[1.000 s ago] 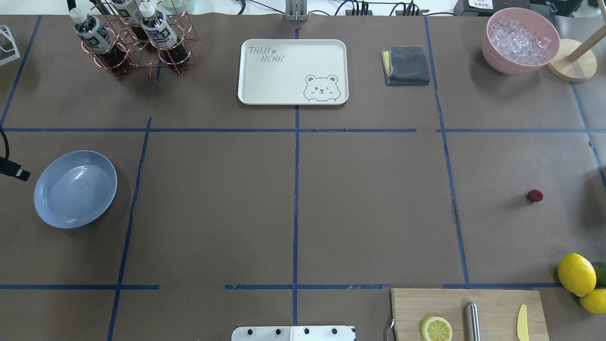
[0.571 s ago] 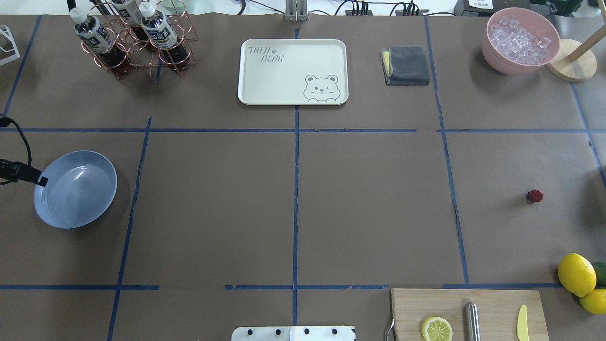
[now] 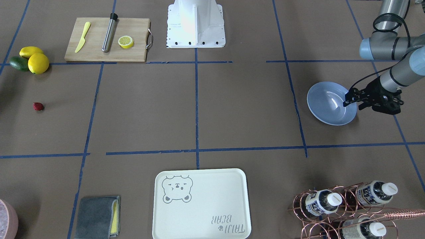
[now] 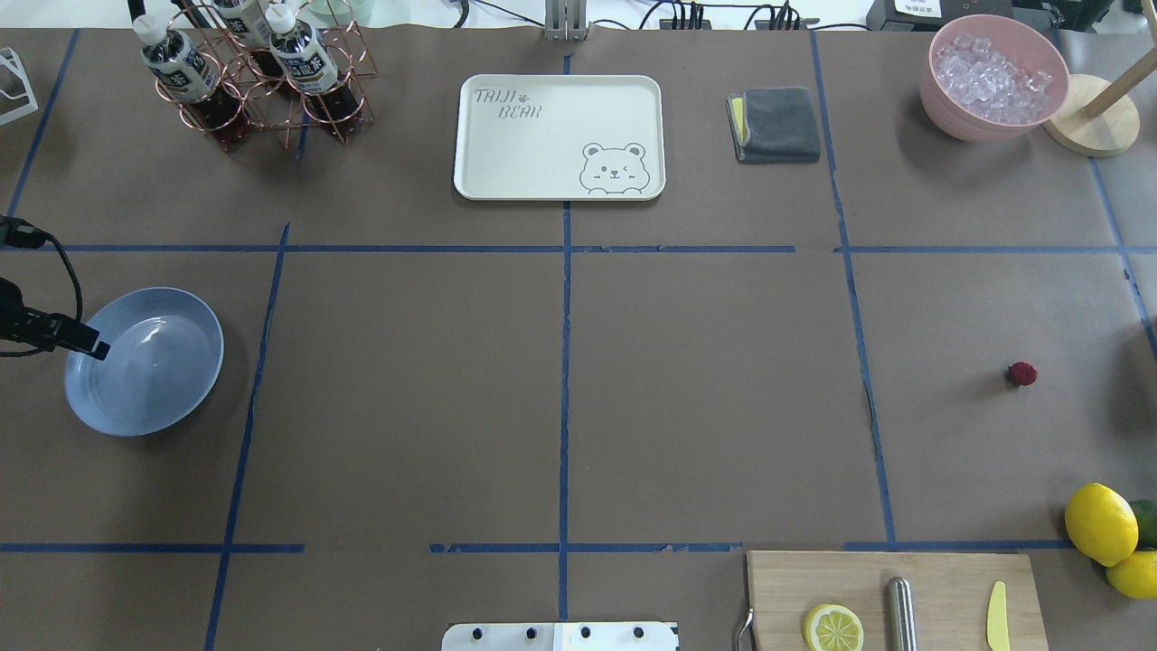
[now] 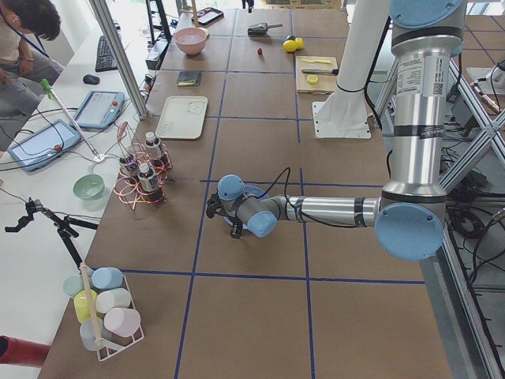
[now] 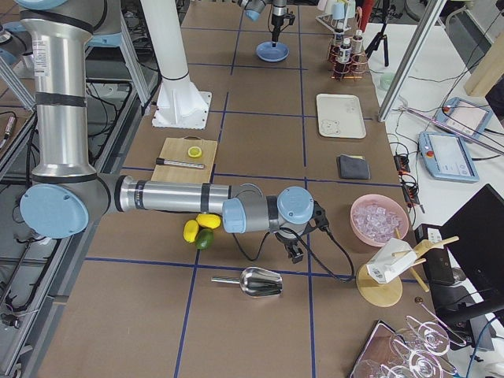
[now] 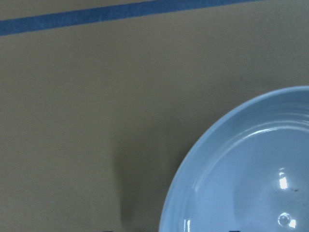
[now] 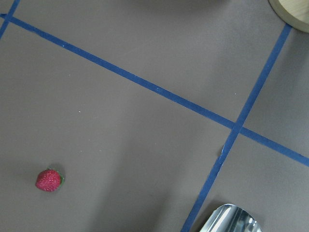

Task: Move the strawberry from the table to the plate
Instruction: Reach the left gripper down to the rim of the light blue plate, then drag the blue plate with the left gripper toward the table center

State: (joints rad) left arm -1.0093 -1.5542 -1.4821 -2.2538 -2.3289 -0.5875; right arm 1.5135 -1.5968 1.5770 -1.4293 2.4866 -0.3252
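Observation:
The strawberry (image 4: 1022, 373) is a small dark-red berry lying on the table (image 4: 705, 398) at the far right, also seen in the front view (image 3: 38, 106) and the right wrist view (image 8: 49, 180). The pale-blue plate (image 4: 158, 375) sits at the far left and holds nothing. My left gripper (image 4: 89, 345) hangs over the plate's left rim (image 3: 332, 121), apparently open, with the rim (image 7: 169, 212) between its fingers. My right gripper (image 6: 295, 252) shows in the exterior right view and at the top edge of the left view, low over the table at the right end, and I cannot tell its state.
A cream bear tray (image 4: 560, 136), a grey cloth (image 4: 777, 124), a copper bottle rack (image 4: 262, 72) and a pink bowl of ice (image 4: 994, 77) line the far side. Lemons (image 4: 1100, 523) and a cutting board (image 4: 940, 588) lie near right. A metal scoop (image 6: 256, 281) is beside the right arm.
My left gripper has come in from the left edge of the overhead view and now reaches over the plate's left rim. The strawberry and the plate have not moved.

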